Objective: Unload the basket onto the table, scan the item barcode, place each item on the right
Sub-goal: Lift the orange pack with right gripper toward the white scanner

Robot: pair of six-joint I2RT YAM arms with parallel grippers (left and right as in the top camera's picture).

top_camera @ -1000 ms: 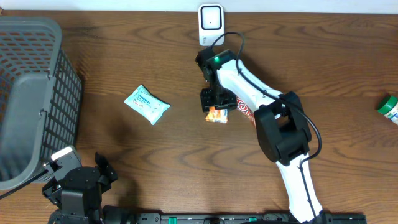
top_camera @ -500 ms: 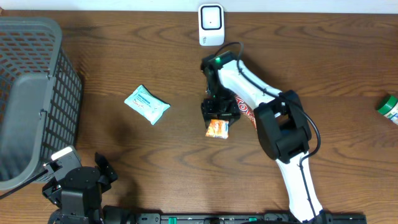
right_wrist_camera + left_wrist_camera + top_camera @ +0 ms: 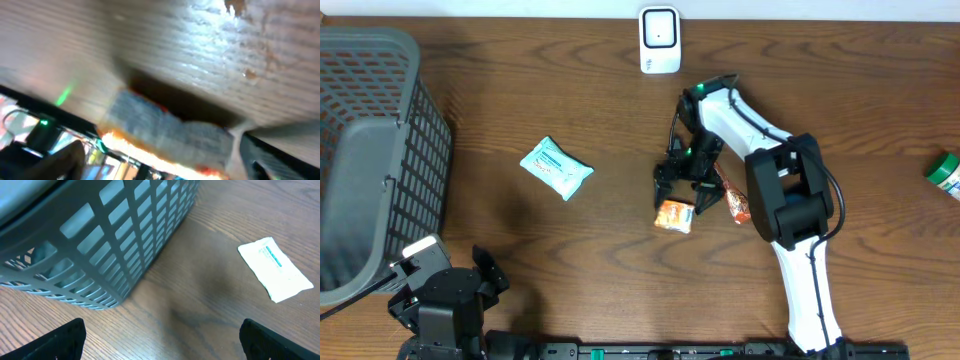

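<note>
Orange packet (image 3: 672,216): flat on the table (image 3: 570,260), centre of the overhead frame, just below the right gripper (image 3: 683,188), whose jaws are spread wide and hold nothing. Scanner (image 3: 659,40): top centre, well apart from the packet. Left gripper (image 3: 162,345): lower left, jaws wide and empty, near the basket (image 3: 100,240).

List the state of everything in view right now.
right hand, open, over the orange packet
orange packet, flat on the table, not held
left hand, open, empty
wipes pack, flat on the table, untouched
red packet, on the table beside the right arm
scanner, at far edge, nothing held to it
</note>
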